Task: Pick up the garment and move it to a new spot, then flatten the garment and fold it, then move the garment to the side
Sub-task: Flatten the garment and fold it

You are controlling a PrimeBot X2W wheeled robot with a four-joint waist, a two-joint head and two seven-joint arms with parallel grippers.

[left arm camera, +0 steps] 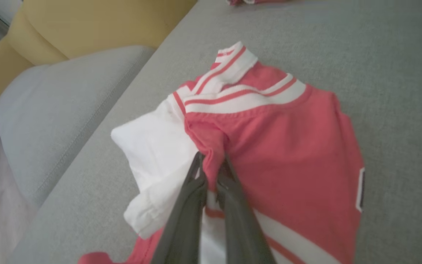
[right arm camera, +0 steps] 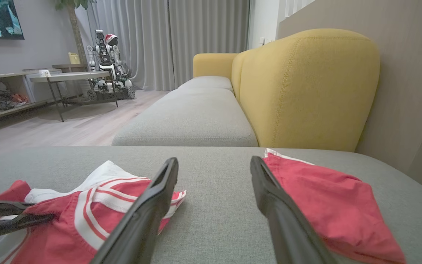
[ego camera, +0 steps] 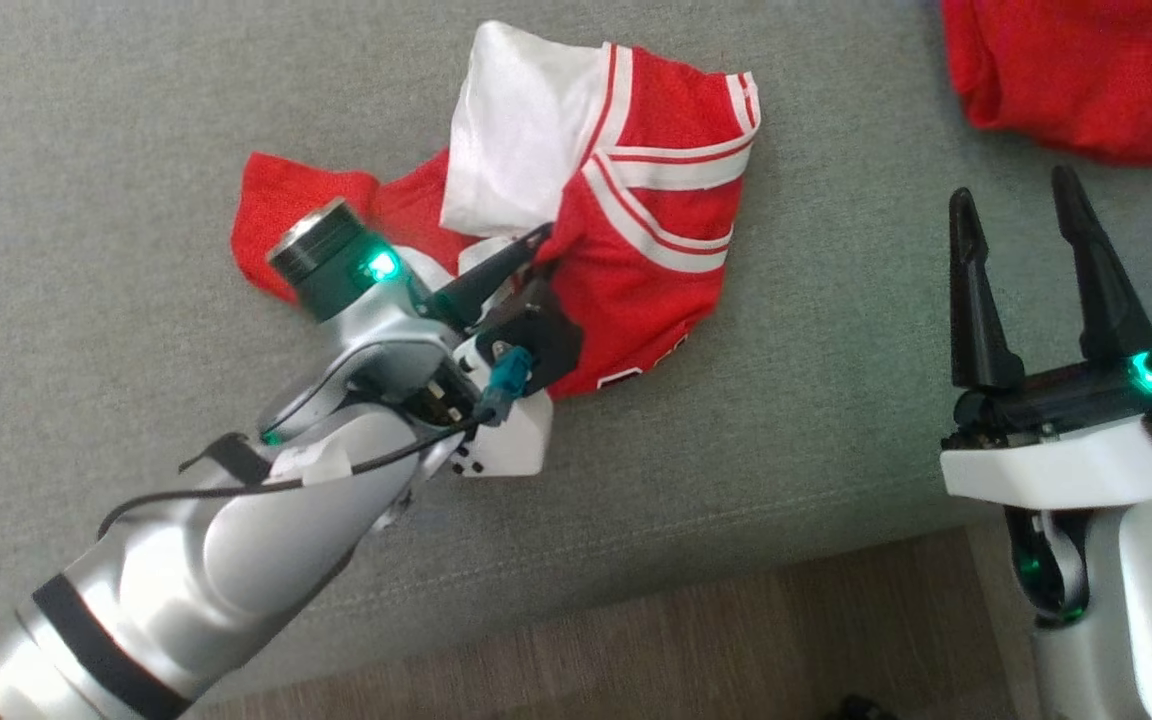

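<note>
The left gripper (left arm camera: pixel 212 157) pinches a red fold of the crumpled red-and-white striped fabric jersey (ego camera: pixel 651 290) lying on the grey upholstered sofa seat (ego camera: pixel 136 150). The right gripper (ego camera: pixel 1021 205) hovers spread, well apart.

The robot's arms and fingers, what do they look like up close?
The left arm is a glossy silver shell with black bands, a thin black cable running along it and a teal plug near the wrist. Each wrist is white and black with green lights. The right gripper has two long, tapering black fingers.
</note>
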